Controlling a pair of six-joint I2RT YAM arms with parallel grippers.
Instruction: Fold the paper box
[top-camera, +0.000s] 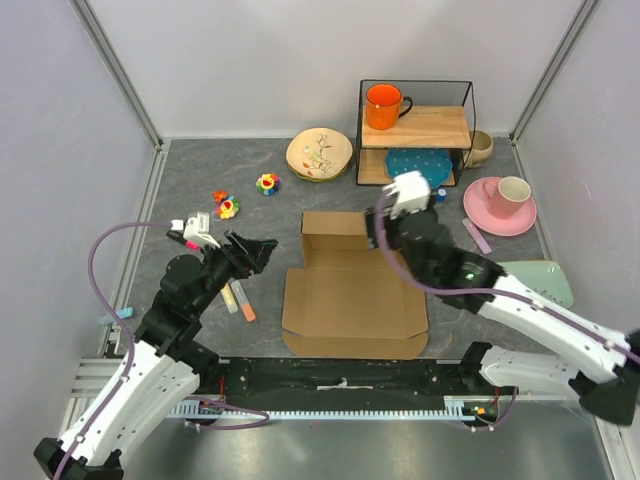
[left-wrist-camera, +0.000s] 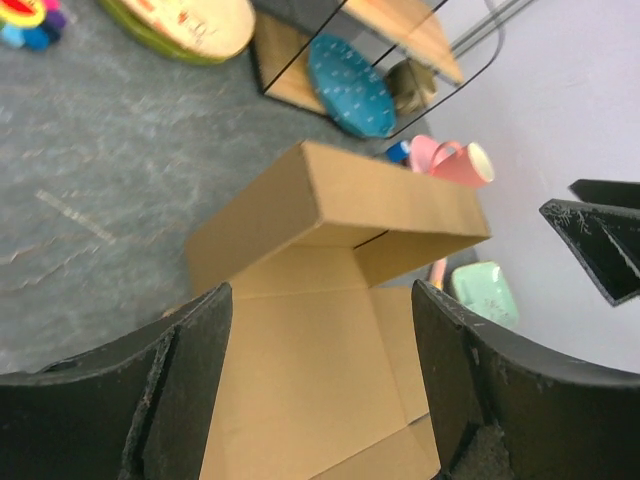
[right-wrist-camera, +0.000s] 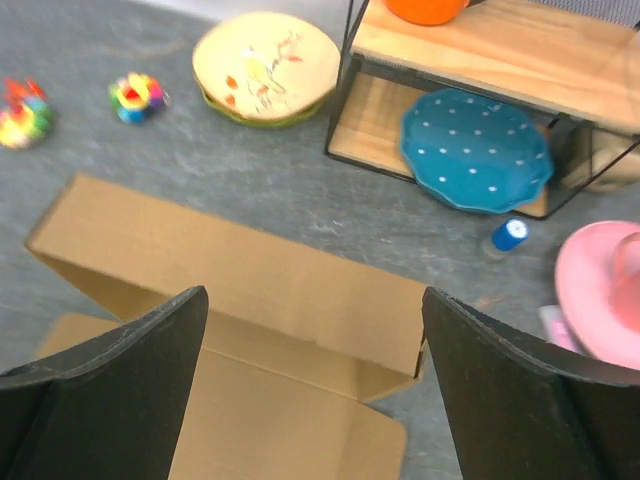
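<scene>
Paper box (top-camera: 350, 305) lay mid-table just past the arm bases, its main panel and near flap flat on the grey table (top-camera: 185, 170). The far end at 12 o'clock was raised into a low wall with short side flaps turned in. Left gripper (top-camera: 266, 247) hovered at the box's 10 o'clock, just off the left edge, aimed at the raised wall and not touching. Its fingers (left-wrist-camera: 185, 390) were spread wide with nothing between them. Right gripper (top-camera: 377, 232) was at the box's 1 o'clock, at the right end of the raised wall; contact could not be told from above. Its fingers (right-wrist-camera: 120, 390) were also wide apart and held nothing, with the wall below the gap. Markers (top-camera: 243, 305) lay at the box's 9 o'clock beside the left arm. A mint-green plate (top-camera: 540, 280) was at 3 o'clock, partly behind the right arm, and a pink cup on a saucer (top-camera: 500, 200) at 2 o'clock. Two flower toys (top-camera: 226, 205) sat at 11 o'clock and a floral plate (top-camera: 319, 153) at 12. A wire-frame shelf (top-camera: 440, 128) stood far at 1 o'clock, with a teal dotted plate (top-camera: 418, 167) on the lower board, an orange mug (top-camera: 385, 105) on top and a beige cup (top-camera: 481, 147) just right of it.
</scene>
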